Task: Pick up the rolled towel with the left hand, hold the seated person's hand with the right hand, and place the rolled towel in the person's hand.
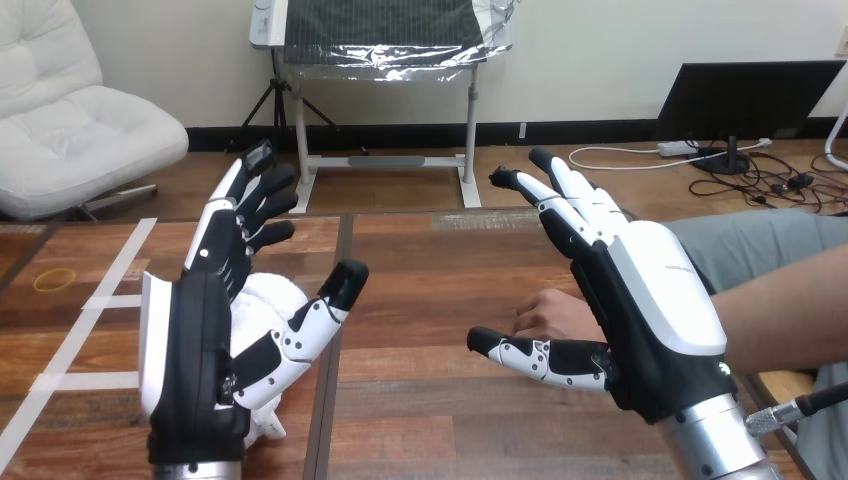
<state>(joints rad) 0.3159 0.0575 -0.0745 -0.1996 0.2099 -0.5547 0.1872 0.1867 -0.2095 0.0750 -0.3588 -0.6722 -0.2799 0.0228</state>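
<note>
Left hand (200, 340) is raised over the left part of the bench (430, 290), palm side turned toward the centre, its arm entering from the bottom edge of the head view. Its fingers (235, 215) are straight and slightly spread, pointing toward the far edge of the bench; the thumb (322, 305) is held out to the side, away from them. Rolled towel (268, 298), white, sits in the gap between that thumb and the palm, largely hidden behind the hand. The thumb crosses in front of it, but nothing is curled round it, and whether the palm touches it cannot be told. Right hand (650, 300) is raised over the right part of the bench, white back shell toward the camera. Its fingers (575, 200) are straight, close together and pointing to the far edge. Its thumb (535, 357) is stretched toward the bench's centre. The person's hand (548, 315) lies on the bench just beyond that thumb, loosely closed, its forearm (790, 300) coming in from the bench's right side behind the robot's palm. The right hand is not closed round it; contact cannot be confirmed. The person's hand and the towel are well apart, with bare bench between them. White tape strips (112, 275) and a yellow ring (54, 279) lie near the bench's left edge.
</note>
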